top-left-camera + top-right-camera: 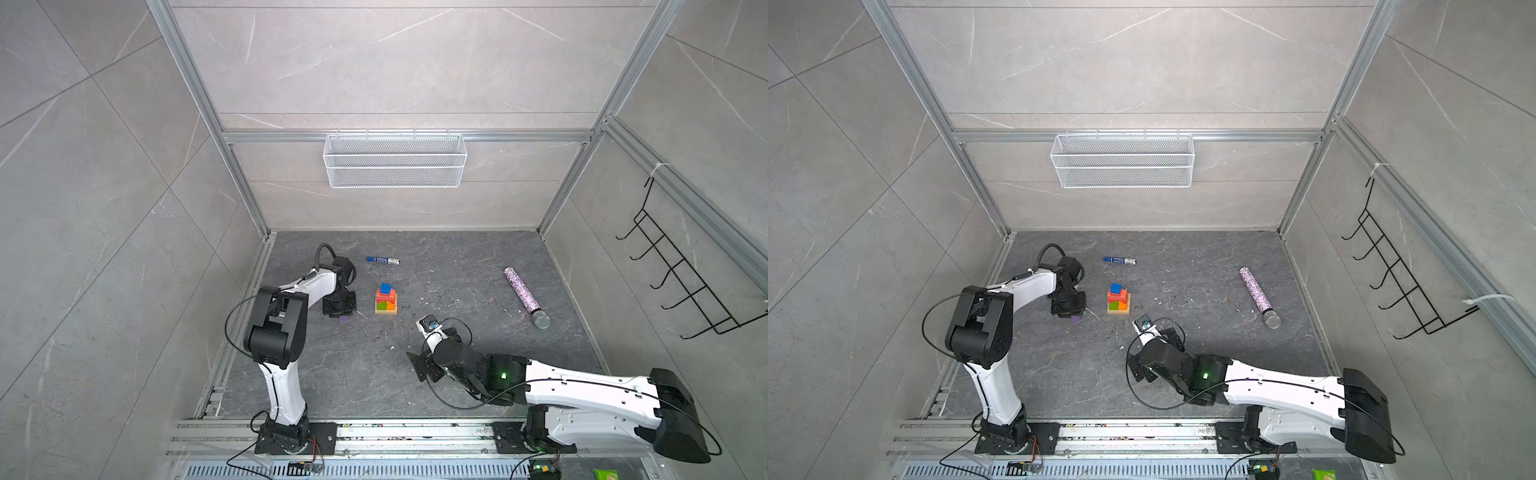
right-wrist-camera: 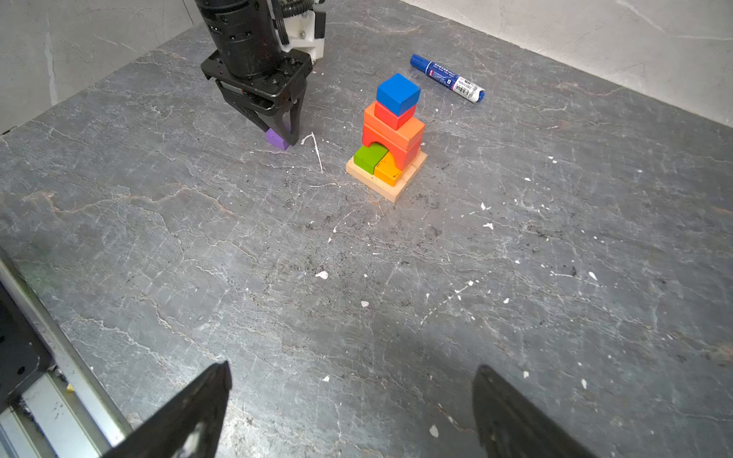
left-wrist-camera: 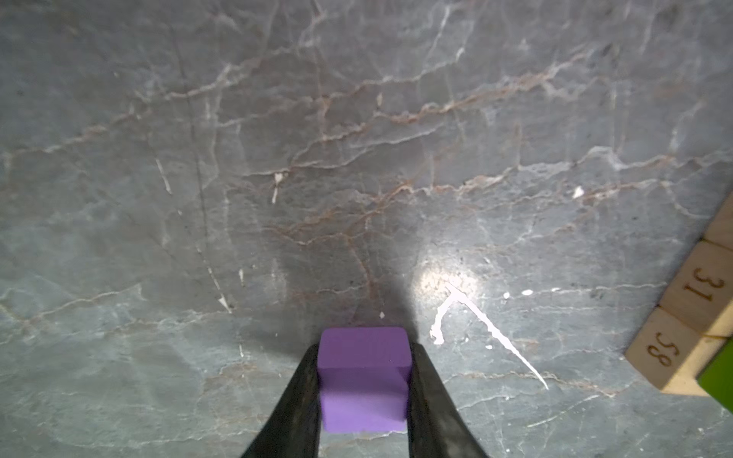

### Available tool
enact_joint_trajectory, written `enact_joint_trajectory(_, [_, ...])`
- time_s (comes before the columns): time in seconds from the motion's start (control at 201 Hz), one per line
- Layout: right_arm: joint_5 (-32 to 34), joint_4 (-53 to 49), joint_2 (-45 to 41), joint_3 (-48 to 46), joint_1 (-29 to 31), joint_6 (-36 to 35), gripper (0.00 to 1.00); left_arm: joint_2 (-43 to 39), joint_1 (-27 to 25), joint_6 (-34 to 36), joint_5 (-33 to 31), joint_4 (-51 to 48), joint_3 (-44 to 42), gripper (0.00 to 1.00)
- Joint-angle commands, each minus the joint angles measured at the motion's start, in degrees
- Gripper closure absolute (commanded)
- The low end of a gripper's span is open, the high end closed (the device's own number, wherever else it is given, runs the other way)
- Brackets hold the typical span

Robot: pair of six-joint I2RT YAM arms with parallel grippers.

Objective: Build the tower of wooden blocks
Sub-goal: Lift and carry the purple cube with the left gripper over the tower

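Top views: left arm elbow up, wrist pointing down, left gripper (image 1: 343,316) low on the dark veined table (image 1: 459,403), just left of the tower (image 1: 386,300). Right arm lies low, short of the tower. Mesh basket (image 1: 1122,160) on grey-tiled back wall.

Left wrist: jaws clamped on purple cube (image 3: 363,376).

Right wrist: right gripper (image 2: 353,376) spread wide, holding nothing. Blue cube (image 2: 398,93) tops tower; marker (image 2: 446,77) beyond.

We log purple cube (image 3: 363,380), blue cube (image 2: 398,93), red cube (image 2: 390,116), orange arch (image 2: 396,133), green block (image 2: 369,156), tan base blocks (image 2: 386,190), blue marker (image 2: 446,77), glittery purple-silver microphone (image 1: 524,296), grey white-veined desk (image 2: 357,297)
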Motion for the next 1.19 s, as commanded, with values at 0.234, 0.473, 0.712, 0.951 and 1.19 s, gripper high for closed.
enact_joint_trajectory(0.234, [1.73,0.15,-0.16,0.51,0.83,2.12,0.06,-7.11,-0.21,-1.58,2.70,-2.74,-0.15,0.83])
enact_joint_trajectory(0.473, [2.48,1.71,-0.21,-0.48,1.02,2.21,0.05,-11.83,-1.88,-1.46,3.39,-4.85,0.58,0.83])
enact_joint_trajectory(0.712, [2.08,3.85,-0.18,-1.27,1.26,1.41,0.04,-14.37,-4.60,-1.34,3.24,-8.27,4.46,0.83])
enact_joint_trajectory(0.951, [2.44,3.00,-0.51,-1.08,1.33,1.41,0.04,-14.12,-7.61,-1.03,2.79,-11.29,10.27,0.82])
enact_joint_trajectory(1.19, [3.04,1.60,-1.38,-0.90,1.45,1.15,0.05,-10.32,-10.62,0.33,1.90,-14.27,17.86,0.82])
